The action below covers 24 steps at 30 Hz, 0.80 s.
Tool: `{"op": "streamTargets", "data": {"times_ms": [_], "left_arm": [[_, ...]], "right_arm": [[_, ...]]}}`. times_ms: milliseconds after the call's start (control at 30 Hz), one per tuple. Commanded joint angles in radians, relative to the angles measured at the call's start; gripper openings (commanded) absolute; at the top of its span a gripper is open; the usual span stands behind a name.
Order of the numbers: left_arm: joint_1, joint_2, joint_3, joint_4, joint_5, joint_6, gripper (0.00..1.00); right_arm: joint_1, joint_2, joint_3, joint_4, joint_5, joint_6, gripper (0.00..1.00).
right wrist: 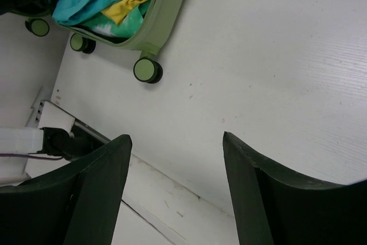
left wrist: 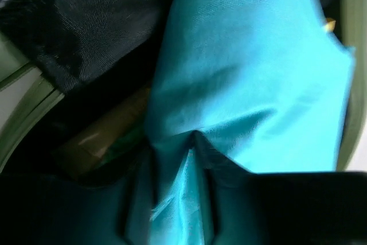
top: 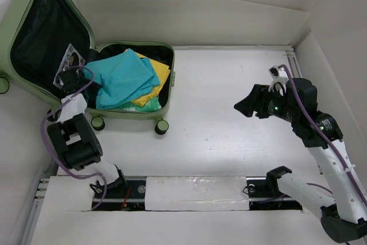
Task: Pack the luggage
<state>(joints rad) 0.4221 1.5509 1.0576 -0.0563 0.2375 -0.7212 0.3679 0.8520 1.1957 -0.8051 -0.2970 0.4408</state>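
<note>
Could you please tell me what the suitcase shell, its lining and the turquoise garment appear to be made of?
The luggage shell looks like hard moulded plastic, matte pale green, with smooth rounded corners. The lining seems to be thin black woven fabric, showing a faint sheen and wrinkles. The turquoise garment is probably light woven cloth, folding softly; its fibre cannot be told.

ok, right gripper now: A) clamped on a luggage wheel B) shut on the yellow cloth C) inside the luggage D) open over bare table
D: the right gripper has its fingers spread with only white table between them, well clear of the luggage; the left gripper is the one inside, opening its fingers at the teal cloth.
</note>
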Motion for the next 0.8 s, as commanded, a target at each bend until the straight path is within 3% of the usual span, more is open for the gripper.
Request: {"op": "streamTargets", "data": {"times_ms": [0,233,400,467,533,767], "left_arm": [[-0.017,0.058,0.057,0.042,0.052,0.014,0.29],[-0.138,0.216,0.373,-0.043,0.039,0.048,0.31],[-0.175,0.265,0.432,-0.077,0.016,0.029,0.35],[-0.175,0.218,0.407,-0.077,0.003,0.019,0.52],[-0.175,0.18,0.395,-0.108,-0.02,0.046,0.62],[-0.175,-0.135,0.328,-0.263,-0.216,0.069,0.65]], "right_arm": [[0.015,-0.004,0.007,0.049,-0.014,-0.005,0.71],[0.034,-0.004,-0.002,0.049,-0.005,-0.005,0.71],[0.034,-0.014,0.007,0.03,0.021,-0.005,0.72],[0.034,-0.014,0.007,0.03,0.035,-0.005,0.72],[0.034,-0.025,0.016,0.03,0.035,-0.005,0.77],[0.043,-0.067,-0.004,0.021,0.003,-0.005,0.85]]}}
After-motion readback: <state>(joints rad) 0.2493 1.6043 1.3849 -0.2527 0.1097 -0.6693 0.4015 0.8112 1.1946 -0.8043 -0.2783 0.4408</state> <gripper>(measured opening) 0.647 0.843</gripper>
